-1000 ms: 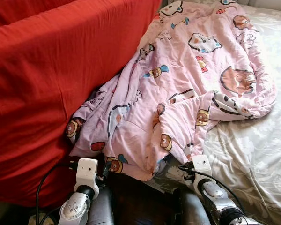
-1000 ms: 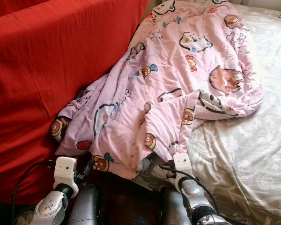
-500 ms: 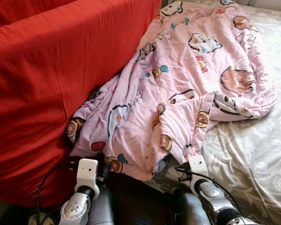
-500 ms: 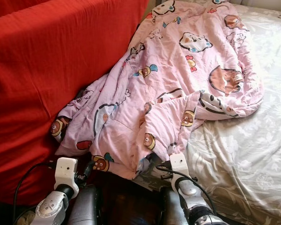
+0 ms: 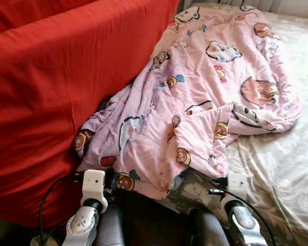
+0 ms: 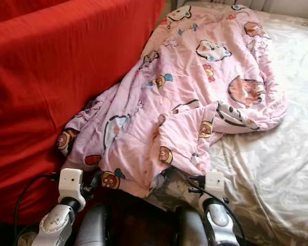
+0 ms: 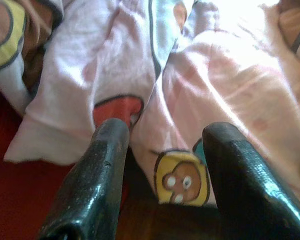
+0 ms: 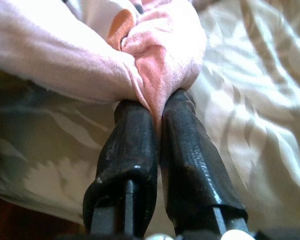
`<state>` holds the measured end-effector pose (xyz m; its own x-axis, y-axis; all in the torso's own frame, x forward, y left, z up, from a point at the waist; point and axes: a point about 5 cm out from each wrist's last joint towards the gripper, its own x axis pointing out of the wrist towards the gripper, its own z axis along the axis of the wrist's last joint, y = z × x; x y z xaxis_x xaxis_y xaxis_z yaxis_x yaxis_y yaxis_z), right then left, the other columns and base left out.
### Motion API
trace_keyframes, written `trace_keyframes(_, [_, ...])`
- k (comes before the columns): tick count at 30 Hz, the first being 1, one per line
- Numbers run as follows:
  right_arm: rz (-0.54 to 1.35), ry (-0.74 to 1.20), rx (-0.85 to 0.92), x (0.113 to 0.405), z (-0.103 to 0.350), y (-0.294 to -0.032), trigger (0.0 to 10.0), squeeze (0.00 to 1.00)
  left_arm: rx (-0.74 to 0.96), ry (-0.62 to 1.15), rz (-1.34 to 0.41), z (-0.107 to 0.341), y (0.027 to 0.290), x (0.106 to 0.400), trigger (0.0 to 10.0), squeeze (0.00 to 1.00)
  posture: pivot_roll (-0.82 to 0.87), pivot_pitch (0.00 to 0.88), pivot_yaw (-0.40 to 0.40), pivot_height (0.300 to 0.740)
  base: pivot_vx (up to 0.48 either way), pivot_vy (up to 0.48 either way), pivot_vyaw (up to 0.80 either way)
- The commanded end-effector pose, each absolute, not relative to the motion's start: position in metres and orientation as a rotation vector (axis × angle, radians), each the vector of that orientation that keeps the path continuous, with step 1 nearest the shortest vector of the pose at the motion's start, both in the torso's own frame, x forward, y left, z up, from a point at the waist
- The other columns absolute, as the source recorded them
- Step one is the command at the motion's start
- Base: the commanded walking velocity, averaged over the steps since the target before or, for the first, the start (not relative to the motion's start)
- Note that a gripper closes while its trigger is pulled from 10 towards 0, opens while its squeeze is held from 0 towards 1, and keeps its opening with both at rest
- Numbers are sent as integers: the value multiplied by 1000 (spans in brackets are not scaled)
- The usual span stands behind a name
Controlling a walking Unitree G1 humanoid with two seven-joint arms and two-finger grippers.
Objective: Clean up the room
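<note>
A pink blanket (image 5: 205,77) printed with cartoon animals lies crumpled along the left side of the bed, its lower hem hanging near both arms. My right gripper (image 8: 157,107) is shut on a fold of this blanket's hem, with pink cloth pinched between the black fingers; in the left eye view it sits at the hem's lower right corner (image 5: 218,183). My left gripper (image 7: 165,145) is open just short of the hem, its fingers either side of a yellow monkey print, and sits low on the left (image 5: 112,180).
A big red cover (image 5: 51,92) rises as a wall on the left, against the blanket. The bed's pale floral sheet (image 5: 287,164) stretches to the right. Dark floor (image 5: 149,215) shows between my arms, and a black cable (image 5: 49,197) loops by the left wrist.
My right gripper has moved to the right with the blanket fold in it, baring more floral sheet under the hem. The left gripper has barely moved.
</note>
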<state>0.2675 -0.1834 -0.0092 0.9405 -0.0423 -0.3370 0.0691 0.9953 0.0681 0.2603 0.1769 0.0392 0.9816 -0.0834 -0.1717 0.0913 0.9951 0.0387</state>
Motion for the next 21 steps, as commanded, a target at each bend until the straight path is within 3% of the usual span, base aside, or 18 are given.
trace_keyframes(1, [-65,332,96,265,-10,-183,10000,0,33,183,-76,35,179,258,10000,0,109,87,-18,616,0,0,0])
trace_keyframes(21, [-51,309,123,269,-7,-176,10000,0,14,254,-31,12,189,254,10000,0,104,22,-22,711,0,0,0])
